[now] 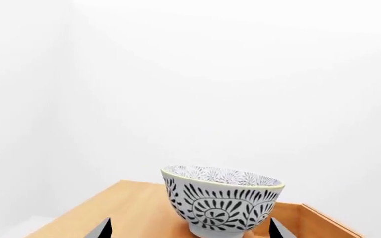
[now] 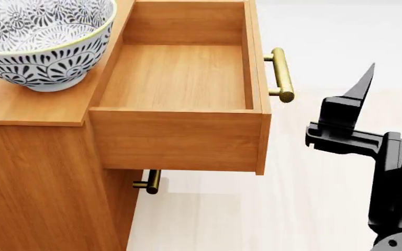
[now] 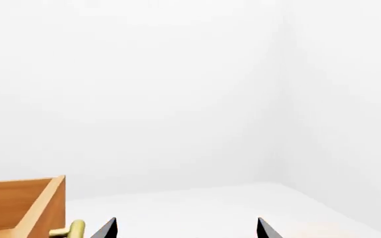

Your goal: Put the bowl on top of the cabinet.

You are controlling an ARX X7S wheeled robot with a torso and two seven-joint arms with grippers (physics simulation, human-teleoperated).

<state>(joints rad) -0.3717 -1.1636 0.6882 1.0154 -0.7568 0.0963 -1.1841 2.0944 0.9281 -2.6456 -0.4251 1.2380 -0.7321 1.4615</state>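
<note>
The bowl (image 2: 44,39), white with a dense dark floral pattern and a thin yellow-green rim, stands upright on the flat top of the orange-brown cabinet (image 2: 26,107). In the left wrist view the bowl (image 1: 222,203) rests on the wooden top, and my left gripper (image 1: 190,230) is open, its two dark tips wide apart on either side of the bowl's foot and not touching it. My right gripper (image 3: 187,228) is open with nothing between its tips. In the head view one of its fingers (image 2: 363,86) hangs to the right of the cabinet.
The cabinet's top drawer (image 2: 180,128) is pulled out, with nothing inside it, beside the bowl. Its brass bar handle (image 2: 279,73) points toward the right arm. A lower drawer handle (image 2: 152,181) shows beneath. Pale floor (image 2: 292,209) lies to the right.
</note>
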